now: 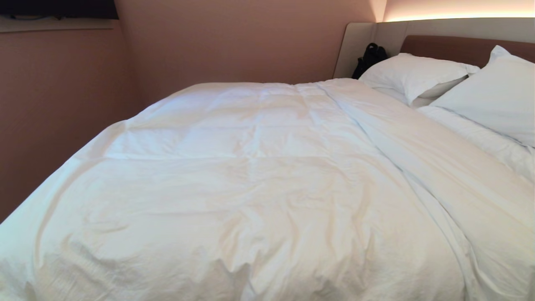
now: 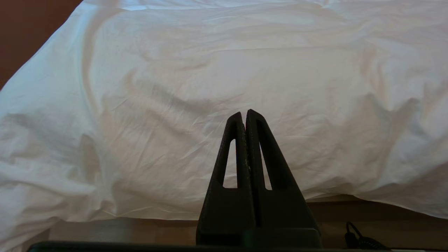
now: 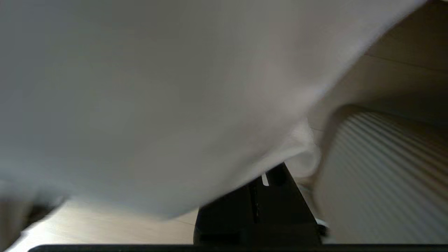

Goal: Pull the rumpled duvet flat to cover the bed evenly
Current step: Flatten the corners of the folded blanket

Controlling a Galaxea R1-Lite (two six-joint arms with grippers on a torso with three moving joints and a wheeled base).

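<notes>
The puffy white quilted cotton duvet (image 1: 259, 179) lies spread over nearly the whole frame of the head view, from the bottom edge up to the middle of the picture, lightly creased, with a long folded ridge running from upper centre down to the lower right. It covers the wide bed (image 1: 459, 46), whose brown and beige padded headboard shows at the upper right. Two plump white pillows (image 1: 418, 75) lean there at the right edge, and a small black bag (image 1: 370, 58) sits in the corner just left of them, against the pinkish-brown wall (image 1: 209, 42).

Neither arm shows in the head view. In the left wrist view the left gripper (image 2: 244, 113) sits at lower centre, its black fingers pressed together with nothing between them, pointing at the duvet's hanging edge above the pale wood floor (image 2: 140, 229).

In the right wrist view, white cloth fills most of the frame and drapes over the right gripper (image 3: 269, 178) at bottom centre; the fingers are closed, apparently pinching a fold of the duvet, though the tips are hidden. A ribbed beige surface (image 3: 385, 175) fills the lower right.
</notes>
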